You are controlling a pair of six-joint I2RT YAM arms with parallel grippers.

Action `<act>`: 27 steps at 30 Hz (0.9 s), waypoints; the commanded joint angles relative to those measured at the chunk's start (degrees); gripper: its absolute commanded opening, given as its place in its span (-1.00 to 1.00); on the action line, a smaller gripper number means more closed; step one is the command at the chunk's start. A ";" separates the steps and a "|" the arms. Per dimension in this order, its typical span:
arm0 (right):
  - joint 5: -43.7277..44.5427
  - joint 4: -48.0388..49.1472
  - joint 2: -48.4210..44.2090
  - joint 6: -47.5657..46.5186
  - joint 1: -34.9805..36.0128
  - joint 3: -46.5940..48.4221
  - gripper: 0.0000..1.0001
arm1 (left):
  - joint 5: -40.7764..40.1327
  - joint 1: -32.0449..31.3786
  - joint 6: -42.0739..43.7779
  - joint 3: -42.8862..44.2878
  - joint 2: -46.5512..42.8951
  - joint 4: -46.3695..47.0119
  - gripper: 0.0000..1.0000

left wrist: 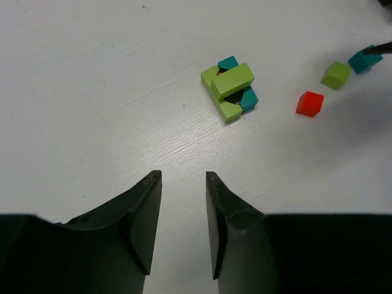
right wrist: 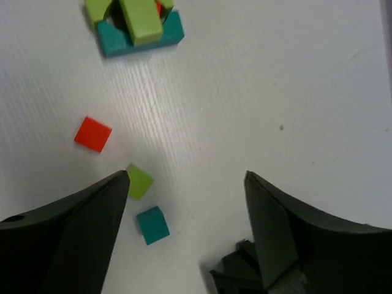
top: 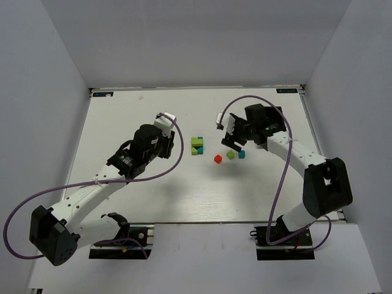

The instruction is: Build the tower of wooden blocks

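Well, I see the tower near the middle of the table, between the two arms. It is a low pile, with a lime bar lying across the top, lime and teal pieces under it, and a sliver of red showing inside; from the left wrist it sits ahead and a little right of the fingers. My left gripper is well apart from the tower; its jaws are drawn close, with a narrow gap and nothing in it. My right gripper is spread wide and empty. The teal cube lies on the table well below its fingers; the green cube sits just beside it; the red cube lies farther out, toward the tower.
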 commanded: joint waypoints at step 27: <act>-18.69 -27.62 19.43 -52.01 -7.46 10.84 0.33 | 1.21 0.35 0.50 -0.20 -1.92 0.37 0.24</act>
